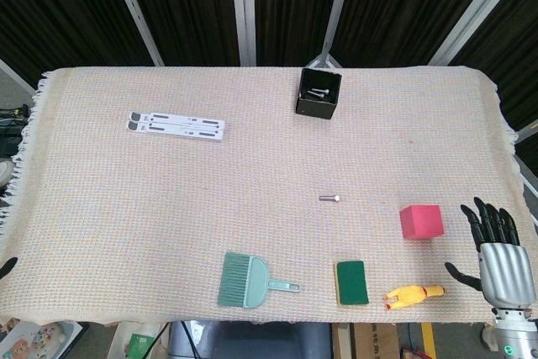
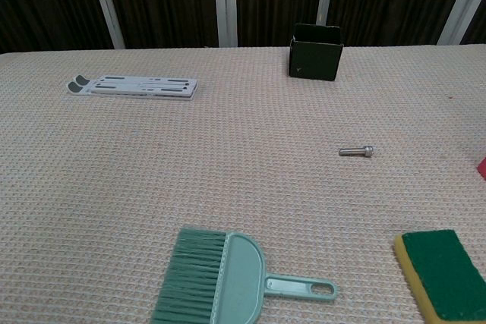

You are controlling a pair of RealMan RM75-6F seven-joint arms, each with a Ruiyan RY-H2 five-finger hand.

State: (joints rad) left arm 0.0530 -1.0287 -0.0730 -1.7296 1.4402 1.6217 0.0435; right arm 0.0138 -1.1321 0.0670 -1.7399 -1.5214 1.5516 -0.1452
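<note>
Head view: my right hand hovers at the desk's near right corner, palm down, fingers spread wide and holding nothing. The red cube is the nearest thing, just beside my fingertips toward the desk's middle and not touching them. The yellow rubber chicken lies along the near edge, close to my thumb side, with the green sponge beside it. A loose bolt rests near the centre and a green dustpan brush at the near edge. The black box, with bolts inside, stands at the far edge, and a white folding stand lies toward the far left. Of my left hand only a dark tip shows at the left edge, so I cannot tell how its fingers stand.

Chest view: neither hand shows. The cube is a red sliver at the right border; the bolt, sponge, brush, box and stand lie as above.

To grip the cube well, I judge I should keep my fingers wide, square my thumb and fingers to opposite flat faces, and stay clear of the chicken.
</note>
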